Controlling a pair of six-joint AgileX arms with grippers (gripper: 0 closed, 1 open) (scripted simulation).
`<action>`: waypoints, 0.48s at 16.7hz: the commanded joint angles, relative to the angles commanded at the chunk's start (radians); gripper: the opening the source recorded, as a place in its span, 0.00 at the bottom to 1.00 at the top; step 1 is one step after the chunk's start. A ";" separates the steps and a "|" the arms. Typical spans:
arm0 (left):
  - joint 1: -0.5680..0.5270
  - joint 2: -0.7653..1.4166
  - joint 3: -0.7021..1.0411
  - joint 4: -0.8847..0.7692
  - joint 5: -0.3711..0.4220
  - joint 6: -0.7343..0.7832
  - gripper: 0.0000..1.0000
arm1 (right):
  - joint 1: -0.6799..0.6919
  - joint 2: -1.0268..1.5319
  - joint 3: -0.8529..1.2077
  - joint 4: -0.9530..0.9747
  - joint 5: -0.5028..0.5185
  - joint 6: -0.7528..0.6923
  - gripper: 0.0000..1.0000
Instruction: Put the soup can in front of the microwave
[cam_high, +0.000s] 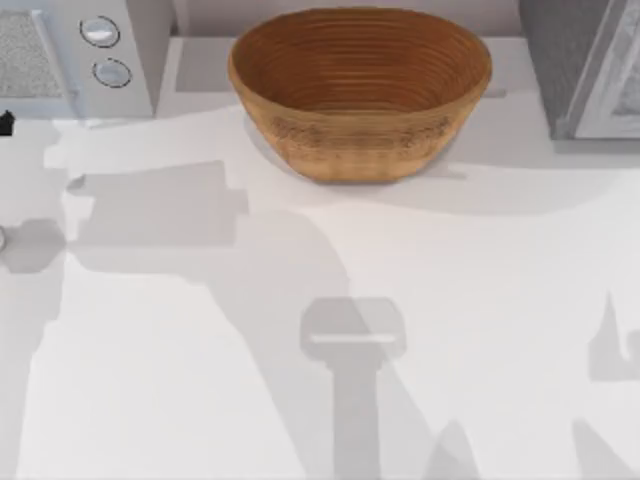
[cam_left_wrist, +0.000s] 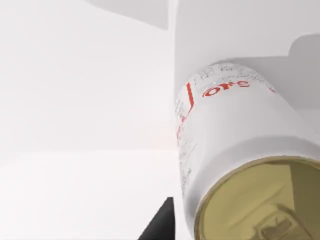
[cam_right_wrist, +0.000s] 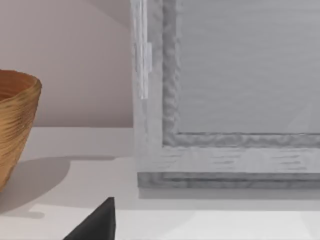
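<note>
- The soup can (cam_left_wrist: 235, 150) shows close up in the left wrist view: white label with red lettering, dull gold metal top toward the camera.
- It stands on the white table (cam_high: 200, 400), with only shadows on the table behind it.
- A dark tip of the left gripper (cam_left_wrist: 161, 225) juts in just beside the can's side; whether its fingers are spread, closed or clamped on the can cannot be told.
- The microwave (cam_high: 140, 60) sits at the table's far left corner in the top view, light grey-white, with 2 round silver dials (cam_high: 100, 32) on its side panel and a speckled grey window (cam_high: 25, 55).
- A woven brown basket (cam_high: 360, 90) sits at the back middle of the table, between the microwave and a darker grey box (cam_high: 570, 60) at the far right corner.
- The right wrist view faces that darker box from near, with the basket's edge to one side; a dark tip of the right gripper (cam_right_wrist: 95, 222) shows, and whether it is open or closed cannot be told.
</note>
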 joint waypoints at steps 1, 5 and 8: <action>0.000 0.000 0.000 0.000 0.000 0.000 0.90 | 0.000 0.000 0.000 0.000 0.000 0.000 1.00; 0.000 0.000 0.000 0.000 0.000 0.000 1.00 | 0.000 0.000 0.000 0.000 0.000 0.000 1.00; 0.000 0.000 0.000 0.000 0.000 0.000 1.00 | 0.000 0.000 0.000 0.000 0.000 0.000 1.00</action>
